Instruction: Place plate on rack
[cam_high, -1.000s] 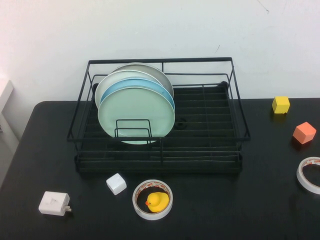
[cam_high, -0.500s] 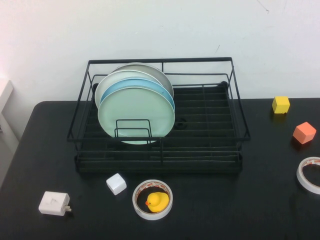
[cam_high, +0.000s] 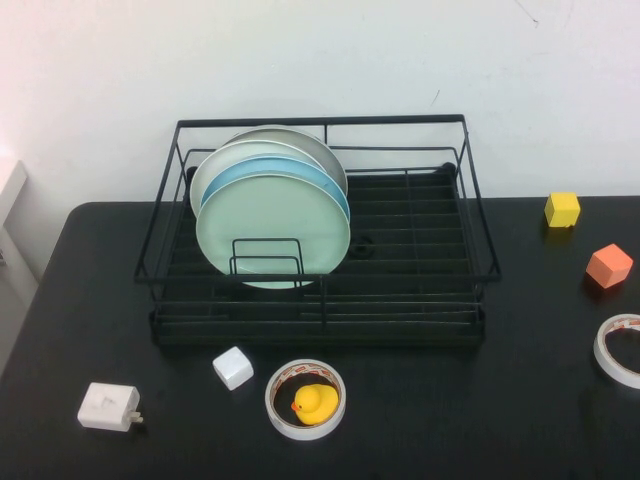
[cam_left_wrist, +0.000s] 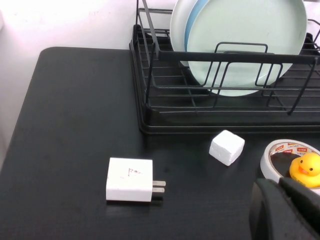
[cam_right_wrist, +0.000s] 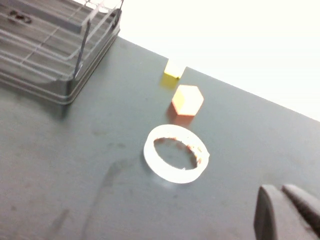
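Note:
The pale mint-green plate (cam_high: 272, 228) stands upright at the front of a row of plates in the left part of the black wire rack (cam_high: 420, 300). It also shows in the left wrist view (cam_left_wrist: 250, 40), behind the rack's front rails (cam_left_wrist: 165, 115). Neither arm shows in the high view. My left gripper (cam_left_wrist: 280, 210) is shut and empty, well above the table near the front left, beside the tape ring with the duck. My right gripper (cam_right_wrist: 282, 210) is shut and empty over the table at the right, near the other tape ring.
Behind the mint plate stand a light blue plate (cam_high: 300, 172) and grey-white plates (cam_high: 250, 150). On the table lie a white charger (cam_high: 108, 407), a white cube (cam_high: 232, 367), a tape ring (cam_high: 304, 399) holding a yellow duck (cam_high: 316, 403), a yellow cube (cam_high: 561, 209), an orange block (cam_high: 608, 265) and a second tape ring (cam_high: 616, 349).

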